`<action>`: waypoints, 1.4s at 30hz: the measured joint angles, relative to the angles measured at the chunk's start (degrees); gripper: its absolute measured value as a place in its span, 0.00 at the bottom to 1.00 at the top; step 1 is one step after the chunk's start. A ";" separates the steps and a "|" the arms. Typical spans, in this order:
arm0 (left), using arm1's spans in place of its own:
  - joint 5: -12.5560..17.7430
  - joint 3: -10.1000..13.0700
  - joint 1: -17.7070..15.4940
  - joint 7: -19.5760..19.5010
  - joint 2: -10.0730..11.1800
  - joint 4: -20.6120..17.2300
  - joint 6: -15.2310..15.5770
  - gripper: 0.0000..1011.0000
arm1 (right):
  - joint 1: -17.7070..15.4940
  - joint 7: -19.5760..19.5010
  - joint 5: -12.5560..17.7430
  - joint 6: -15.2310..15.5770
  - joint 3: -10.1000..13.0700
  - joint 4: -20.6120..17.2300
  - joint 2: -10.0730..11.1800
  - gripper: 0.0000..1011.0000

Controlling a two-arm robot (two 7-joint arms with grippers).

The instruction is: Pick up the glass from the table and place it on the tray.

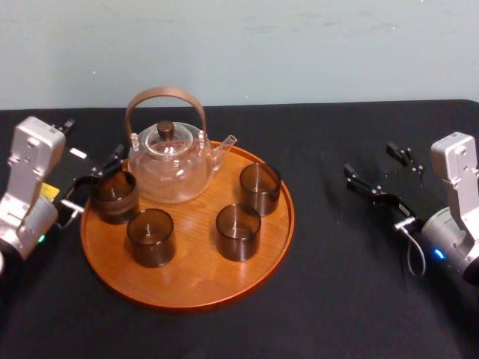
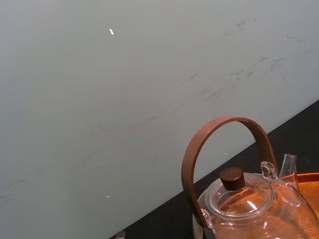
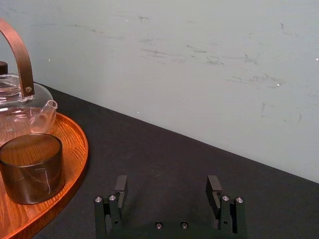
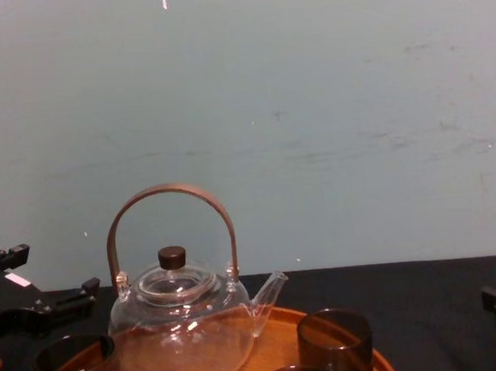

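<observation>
A dark smoky glass [image 1: 114,196] stands upright on the left part of the round wooden tray [image 1: 187,288], beside the clear teapot [image 1: 169,161]. My left gripper [image 1: 99,170] hovers open just behind and left of that glass, not touching it. From the chest view, the left gripper [image 4: 47,274] hangs above the glass [image 4: 73,362]. My right gripper [image 1: 372,166] rests open over the black table [image 1: 337,299], well right of the tray. The right wrist view shows nothing between its fingers [image 3: 121,185].
Three more dark glasses [image 1: 238,230] stand on the tray in front of and to the right of the teapot. A pale wall runs along the table's far edge. Bare black cloth lies to the right of and in front of the tray.
</observation>
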 joint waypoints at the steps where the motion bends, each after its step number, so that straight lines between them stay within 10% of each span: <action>1: 0.00 0.00 0.00 0.00 0.00 0.00 0.00 0.99 | 0.00 0.00 0.00 0.00 0.00 0.00 0.00 0.99; 42: 0.00 0.00 0.00 0.00 0.00 0.00 0.00 0.99 | 0.00 0.00 0.00 0.00 0.00 0.00 0.00 0.99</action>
